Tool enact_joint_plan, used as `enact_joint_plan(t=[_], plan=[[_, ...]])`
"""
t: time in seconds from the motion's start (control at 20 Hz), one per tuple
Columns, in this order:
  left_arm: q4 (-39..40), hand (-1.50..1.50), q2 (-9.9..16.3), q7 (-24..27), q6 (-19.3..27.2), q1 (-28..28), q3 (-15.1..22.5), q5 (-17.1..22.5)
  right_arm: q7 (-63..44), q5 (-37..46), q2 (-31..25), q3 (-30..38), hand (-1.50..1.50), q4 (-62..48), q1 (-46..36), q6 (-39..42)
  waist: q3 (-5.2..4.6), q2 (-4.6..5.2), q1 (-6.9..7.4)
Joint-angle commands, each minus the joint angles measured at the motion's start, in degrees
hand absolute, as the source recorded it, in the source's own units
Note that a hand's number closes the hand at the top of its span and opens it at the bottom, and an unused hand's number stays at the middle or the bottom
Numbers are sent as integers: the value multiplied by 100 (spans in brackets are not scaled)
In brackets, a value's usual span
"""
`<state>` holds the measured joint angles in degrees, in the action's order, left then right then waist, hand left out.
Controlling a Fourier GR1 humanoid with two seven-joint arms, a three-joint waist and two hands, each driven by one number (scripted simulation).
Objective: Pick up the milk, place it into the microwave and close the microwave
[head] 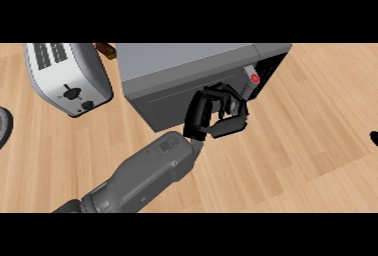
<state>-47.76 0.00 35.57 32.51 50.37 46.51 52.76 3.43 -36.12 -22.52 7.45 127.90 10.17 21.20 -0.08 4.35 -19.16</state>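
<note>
1. Position. Left hand [218, 112] is up against the microwave [184, 65], at the front corner next to the dark control panel. The door handle sits just beyond the fingertips; the milk is not in view. Whether it is fully inside can't be told.
2. Hand state. Fingers [221, 92] are curled, thumb underneath, against the closed door by its handle, holding no carton.
3. Handling (judgement). Small carton, prob. light, stiff-ish walls that dent if squeezed, smooth skin. Hold across the flat sides, approx. mid-height.
4. Clearance. Closed door and its handle lie close beyond the hand. Table [295, 150] is bare to the hand's right. Toaster [66, 77] stands well apart to its left.
5. Right hand [374, 138]: sliver at view edge, state can't be told.
</note>
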Motion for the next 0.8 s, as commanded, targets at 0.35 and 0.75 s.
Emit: enact_joint_plan(t=[0.35,0.75], plan=[[549,150,0,73,-103,485,-146,328,-199,-338,-195,214,-150,48,-154,-77,-1,77,-102],[591,150,0,225,-134,498,8,492,-295,-661,-352,165,-150,40,-305,102,8,103,-68]])
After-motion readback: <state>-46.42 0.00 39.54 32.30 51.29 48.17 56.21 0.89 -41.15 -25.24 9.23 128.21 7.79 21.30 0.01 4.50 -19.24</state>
